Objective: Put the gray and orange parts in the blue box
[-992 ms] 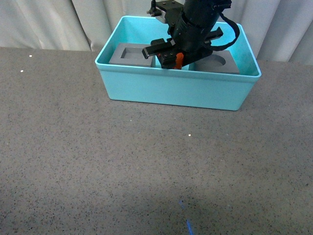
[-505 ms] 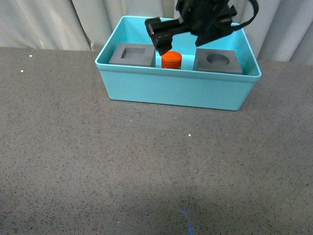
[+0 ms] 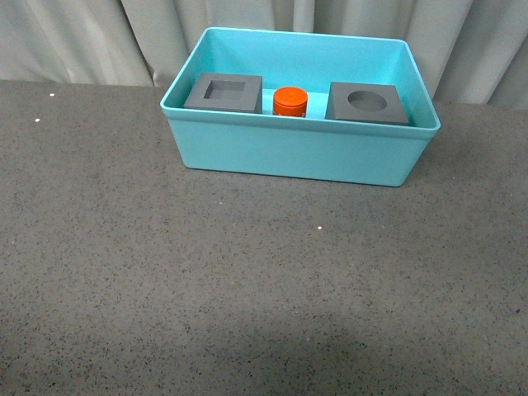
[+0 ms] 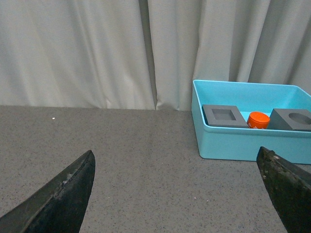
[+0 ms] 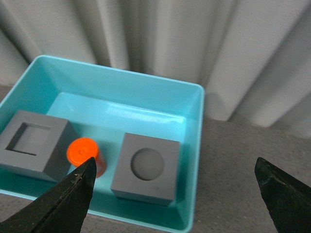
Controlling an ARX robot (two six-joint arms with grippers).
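Presently both end effectors, left [image 4: 177, 194] and right [image 5: 175, 194], stand spread, empty; orange cylinder [image 3: 290, 101] looks light, rigid: grip its sides.

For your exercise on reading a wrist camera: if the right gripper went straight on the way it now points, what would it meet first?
Most likely the gray cube with the round recess inside the blue box, which lies about midway ahead of the open right gripper. Depth is unclear, so this is a judgement.

I see the turquoise blue box [image 3: 297, 157] holding square-recess gray cube [image 3: 223, 91], upright orange cylinder [image 3: 290, 101] between, round-recess gray cube [image 3: 368, 103], all in a row
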